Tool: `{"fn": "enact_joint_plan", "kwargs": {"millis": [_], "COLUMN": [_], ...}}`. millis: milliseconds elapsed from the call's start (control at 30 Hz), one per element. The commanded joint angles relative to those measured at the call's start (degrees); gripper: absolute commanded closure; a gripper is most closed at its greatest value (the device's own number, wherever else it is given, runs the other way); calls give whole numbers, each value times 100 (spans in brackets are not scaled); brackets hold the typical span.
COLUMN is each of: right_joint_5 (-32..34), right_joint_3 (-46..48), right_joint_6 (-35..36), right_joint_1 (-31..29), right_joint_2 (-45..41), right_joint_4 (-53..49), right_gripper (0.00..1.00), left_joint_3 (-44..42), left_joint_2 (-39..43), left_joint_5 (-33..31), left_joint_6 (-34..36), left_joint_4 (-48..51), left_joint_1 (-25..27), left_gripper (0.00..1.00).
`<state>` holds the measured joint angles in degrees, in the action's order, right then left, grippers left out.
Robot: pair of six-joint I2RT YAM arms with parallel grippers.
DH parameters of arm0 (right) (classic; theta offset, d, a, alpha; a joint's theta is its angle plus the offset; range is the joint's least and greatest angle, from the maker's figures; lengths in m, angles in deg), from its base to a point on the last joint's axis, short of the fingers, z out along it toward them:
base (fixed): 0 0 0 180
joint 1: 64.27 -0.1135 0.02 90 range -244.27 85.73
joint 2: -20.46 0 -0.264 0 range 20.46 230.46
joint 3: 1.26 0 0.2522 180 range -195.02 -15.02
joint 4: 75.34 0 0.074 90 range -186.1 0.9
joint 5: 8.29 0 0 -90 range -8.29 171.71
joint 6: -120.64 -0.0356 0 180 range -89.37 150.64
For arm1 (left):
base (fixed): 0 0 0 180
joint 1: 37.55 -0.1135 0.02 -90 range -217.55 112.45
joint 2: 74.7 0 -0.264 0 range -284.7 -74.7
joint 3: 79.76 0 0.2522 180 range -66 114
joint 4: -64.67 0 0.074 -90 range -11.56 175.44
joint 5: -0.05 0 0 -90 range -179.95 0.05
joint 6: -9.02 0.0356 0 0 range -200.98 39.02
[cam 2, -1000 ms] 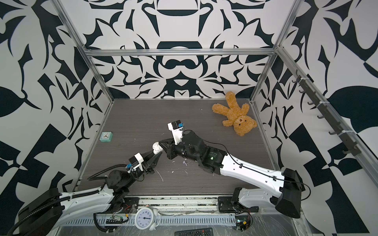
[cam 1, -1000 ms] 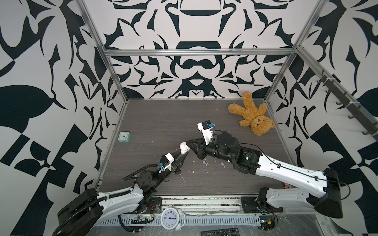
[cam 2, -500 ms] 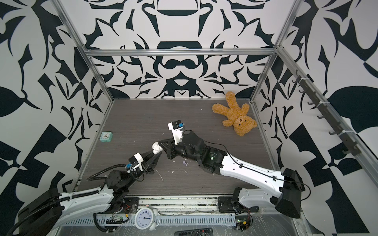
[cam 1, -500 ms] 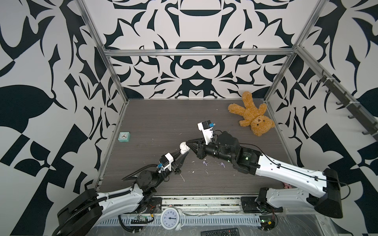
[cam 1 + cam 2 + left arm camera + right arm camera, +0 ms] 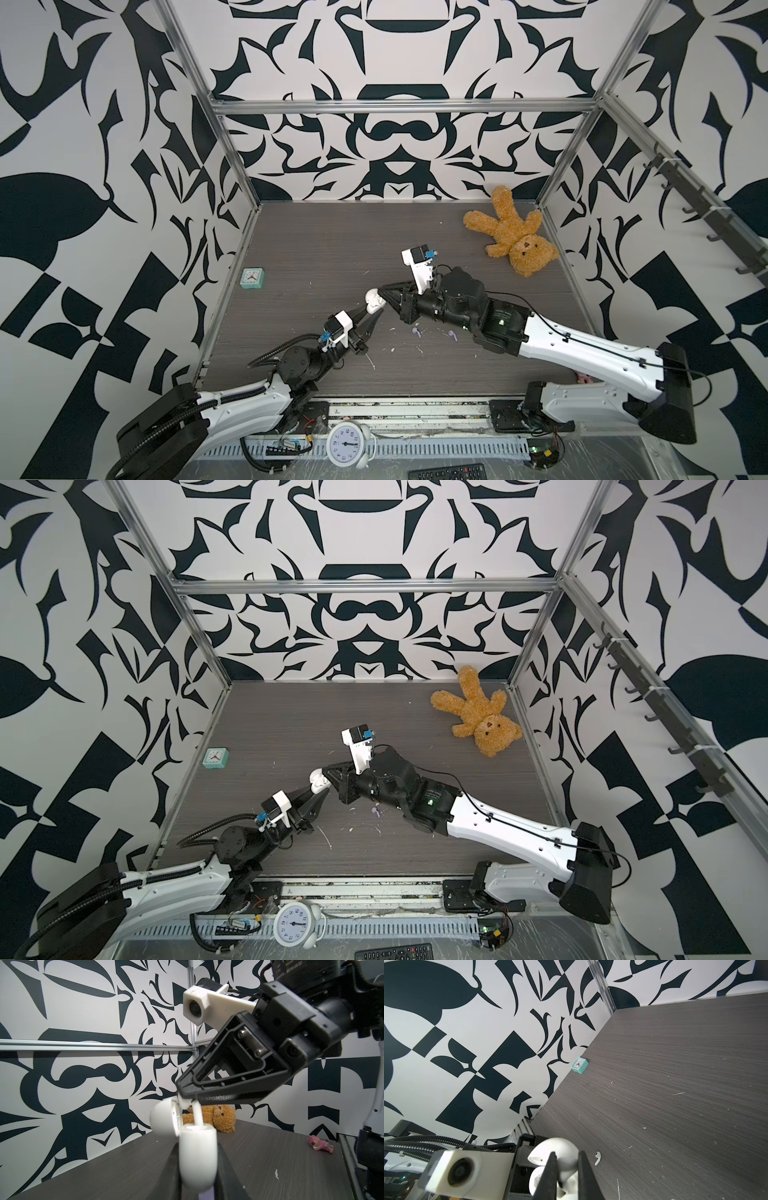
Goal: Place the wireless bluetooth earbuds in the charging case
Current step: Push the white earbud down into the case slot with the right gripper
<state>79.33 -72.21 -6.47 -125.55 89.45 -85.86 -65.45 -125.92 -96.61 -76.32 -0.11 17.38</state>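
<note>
Nothing has visibly moved over the last second; both arms hold their pose. The left gripper (image 5: 371, 316) stays clamped on the open white charging case (image 5: 197, 1153), held above the table (image 5: 332, 249). The right gripper (image 5: 384, 296) pinches a white earbud (image 5: 196, 1114), whose stem tip is just entering the case. The insertion seems paused and unfinished. Two purple earbuds (image 5: 415, 331) and a second white earbud (image 5: 597, 1157) lie on the table.

4 earbuds (image 5: 415, 331), 1 chg case (image 5: 197, 1153), 2 clocks (image 5: 252, 277), 2 toys (image 5: 513, 232), 1 remote (image 5: 446, 473)
</note>
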Motion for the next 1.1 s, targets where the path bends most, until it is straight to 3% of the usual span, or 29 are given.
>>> {"fn": "enact_joint_plan", "kwargs": {"millis": [0, 900, 1067], "right_joint_5": [4, 18, 46], "right_joint_3": [7, 140, 188], "right_joint_6": [-43, -90, -109], "right_joint_1": [-23, -77, -73], "right_joint_2": [-215, -242, -271], "right_joint_4": [93, -87, -114], "right_gripper": [86, 87, 78], "left_joint_3": [41, 79, 85], "left_joint_2": [5, -11, -2], "left_joint_5": [-55, -22, -20], "left_joint_6": [-17, 43, 59], "left_joint_4": [-312, -318, -320], "left_joint_1": [17, 17, 17], "left_gripper": [100, 100, 100]}}
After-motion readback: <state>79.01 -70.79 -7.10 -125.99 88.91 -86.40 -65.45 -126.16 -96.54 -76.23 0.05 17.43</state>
